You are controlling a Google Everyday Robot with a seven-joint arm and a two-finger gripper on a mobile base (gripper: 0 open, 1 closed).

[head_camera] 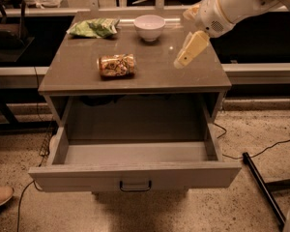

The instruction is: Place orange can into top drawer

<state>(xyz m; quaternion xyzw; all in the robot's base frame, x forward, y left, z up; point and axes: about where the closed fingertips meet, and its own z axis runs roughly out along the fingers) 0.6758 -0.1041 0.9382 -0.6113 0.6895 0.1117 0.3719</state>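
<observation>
Mottled orange can [117, 65] lies sideways, left of the raised gripper [180, 63] — grey top drawer [135, 175] stands open below both.

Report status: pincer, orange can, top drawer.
Pincer over table's right side, not touching anything. Orange can on its side on table, apart from pincer. Top drawer open. Nothing between pincer and can.
</observation>
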